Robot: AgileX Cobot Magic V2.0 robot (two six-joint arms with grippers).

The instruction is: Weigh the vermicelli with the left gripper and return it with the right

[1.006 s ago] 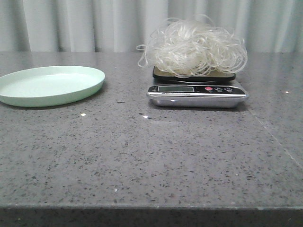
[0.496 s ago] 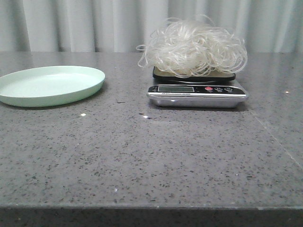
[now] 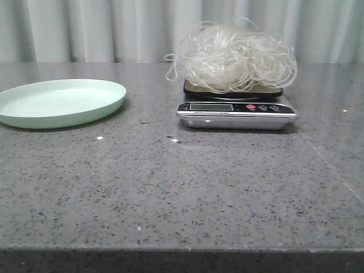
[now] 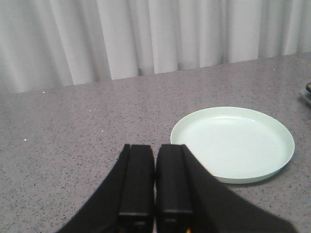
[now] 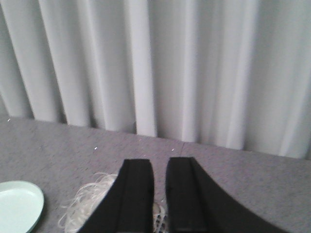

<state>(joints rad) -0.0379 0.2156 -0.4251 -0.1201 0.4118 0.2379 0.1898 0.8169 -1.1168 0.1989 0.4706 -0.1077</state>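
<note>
Neither gripper shows in the front view. On the grey speckled table (image 3: 170, 193) a digital scale (image 3: 237, 114) stands right of centre, its display and small buttons facing the camera. The vermicelli (image 3: 233, 57) sits heaped on the scale's dark platform, a fluffy white tangle that spreads wider than the platform, with loose loops hanging over the left edge. A pale green plate (image 3: 60, 102) lies well apart to the left, with nothing on it. Pale curtains (image 3: 114, 28) hang behind the table.

Left wrist view: the left gripper (image 4: 155, 187) has its two black fingers pressed together, no gap between them and nothing held. It hangs above bare tabletop, with the plate (image 4: 233, 145) just beyond and to one side of the fingertips. A sliver of the scale (image 4: 307, 93) shows at the frame edge. The curtains (image 4: 146, 34) fill the background.

Right wrist view: the right gripper (image 5: 159, 194) has its fingers a narrow way apart, with a slim gap between them and nothing in it. Behind and between the fingers lie strands of the vermicelli (image 5: 92, 204), partly hidden by the fingers; whether the fingers touch the strands cannot be told. An edge of the plate (image 5: 19, 204) shows in the corner, and the curtains (image 5: 170, 68) take up most of the picture
</note>
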